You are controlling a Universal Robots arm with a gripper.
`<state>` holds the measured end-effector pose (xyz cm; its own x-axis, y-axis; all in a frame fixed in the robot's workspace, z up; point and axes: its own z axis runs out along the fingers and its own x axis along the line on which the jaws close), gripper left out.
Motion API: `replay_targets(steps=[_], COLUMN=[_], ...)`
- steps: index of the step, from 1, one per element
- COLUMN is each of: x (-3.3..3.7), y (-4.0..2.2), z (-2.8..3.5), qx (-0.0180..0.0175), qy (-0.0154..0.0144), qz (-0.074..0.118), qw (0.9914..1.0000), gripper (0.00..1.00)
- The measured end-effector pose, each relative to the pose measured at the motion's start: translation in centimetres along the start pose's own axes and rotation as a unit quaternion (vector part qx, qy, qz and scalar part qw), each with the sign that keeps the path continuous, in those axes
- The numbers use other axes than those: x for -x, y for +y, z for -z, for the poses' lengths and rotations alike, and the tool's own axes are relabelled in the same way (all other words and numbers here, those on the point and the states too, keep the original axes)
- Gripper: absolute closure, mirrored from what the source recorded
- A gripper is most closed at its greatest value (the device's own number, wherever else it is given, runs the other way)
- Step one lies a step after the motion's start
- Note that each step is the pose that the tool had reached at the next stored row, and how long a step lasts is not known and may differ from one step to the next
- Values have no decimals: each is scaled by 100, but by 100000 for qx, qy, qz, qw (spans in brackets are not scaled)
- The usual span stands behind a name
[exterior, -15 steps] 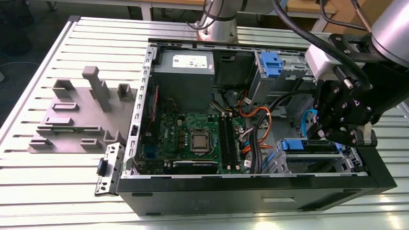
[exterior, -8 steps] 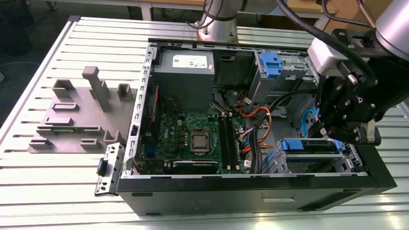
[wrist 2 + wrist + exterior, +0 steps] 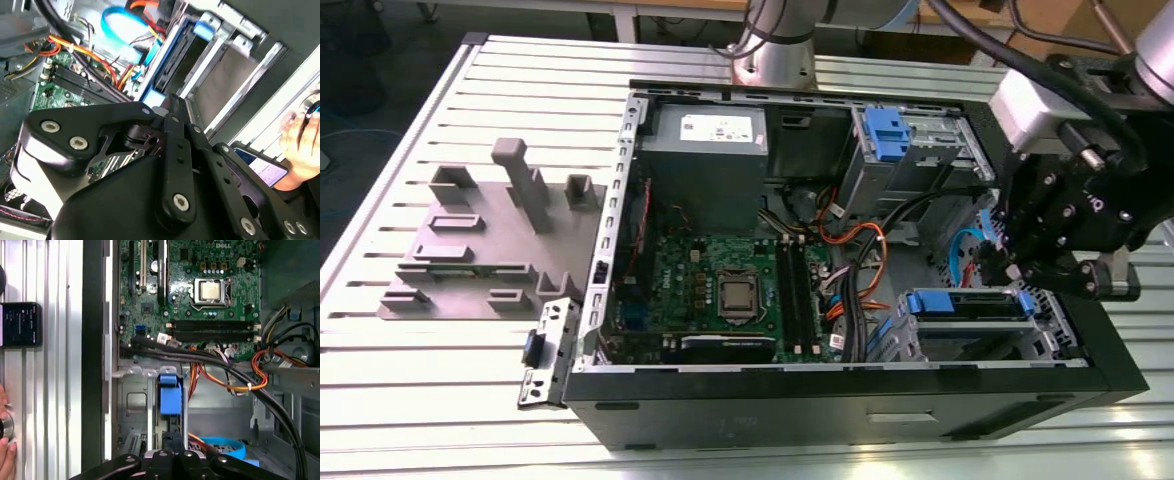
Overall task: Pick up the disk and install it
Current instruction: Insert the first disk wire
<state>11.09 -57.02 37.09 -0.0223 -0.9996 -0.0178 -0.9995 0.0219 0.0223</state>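
The disk (image 3: 969, 305) sits edge-up in the lower drive cage of the open computer case (image 3: 854, 400), its blue carrier frame showing. The first wrist view shows the disk (image 3: 169, 392) between the cage's metal rails. In the second wrist view the disk (image 3: 172, 55) runs along the bay. My gripper (image 3: 1010, 268) hangs just above the cage, toward the exterior view's right. In both wrist views its black fingers are shut together, with the gripper (image 3: 172, 440) close over the disk's near end. Nothing shows between the fingers of the gripper (image 3: 171, 102).
Orange, black and blue cables (image 3: 854, 260) cross between the motherboard (image 3: 720, 290) and the cage. A grey power supply (image 3: 704, 135) and a blue latch (image 3: 886, 135) sit at the case's far side. A grey fixture (image 3: 480, 240) lies on the table. A person's hand (image 3: 300, 140) and a phone (image 3: 20, 324) are beside the case.
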Motion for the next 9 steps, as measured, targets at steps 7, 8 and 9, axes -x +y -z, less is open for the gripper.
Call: replay_targets(steps=[7, 8, 9], x=[9, 14, 22], y=[-274, -294, -302], z=[2, 1, 2], qx=[941, 991, 1000], qy=[17, 56, 329], qz=[-14, -14, -24], qw=[99996, 99995, 99994], gripper=[89, 89, 89])
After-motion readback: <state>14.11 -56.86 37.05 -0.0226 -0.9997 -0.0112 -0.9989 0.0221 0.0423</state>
